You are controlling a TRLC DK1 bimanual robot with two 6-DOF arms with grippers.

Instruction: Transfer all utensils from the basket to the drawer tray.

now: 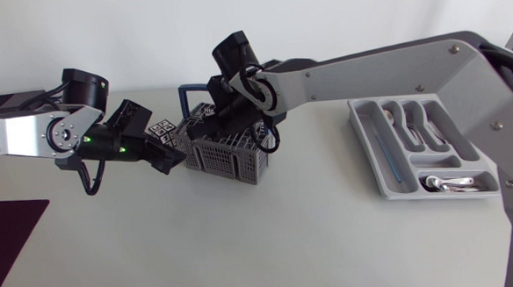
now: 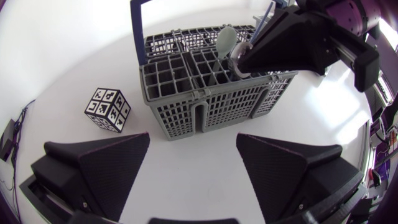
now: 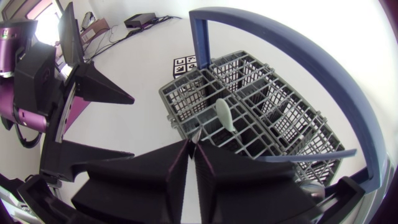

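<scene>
Pale white surface (image 1: 288,238) carried the grey cutlery basket (image 1: 226,158) with its blue hoop handle, and everything else lay around that basket. The drawer tray (image 1: 368,148) sat well apart on the basket's right-arm side, already holding several utensils, and a tag-marked cube (image 1: 162,128) stood just beside the basket's other end. The right gripper (image 3: 193,146) hung over the basket's compartments, jaws pressed almost together and pinching what looked like the thin tip of a metal utensil (image 3: 196,133) standing in a cell; how much of it lay down inside the basket could not be told. A pale spoon (image 3: 224,115) stood bowl-up in a cell next to it. The left gripper (image 2: 193,140) sat low just short of the basket's near wall, jaws spread wide and holding nothing. The metal piece was probably stiff, light and slick, apt to swivel or slide in a narrow pinch. A hold lower on the flat handle, square across its width, would likely serve better than the very tip, with a straight lift to avoid snagging the grid. The pale spoon, probably plastic, looked lighter still; its curved bowl offered a poor grip, so the neck below was the place.
</scene>
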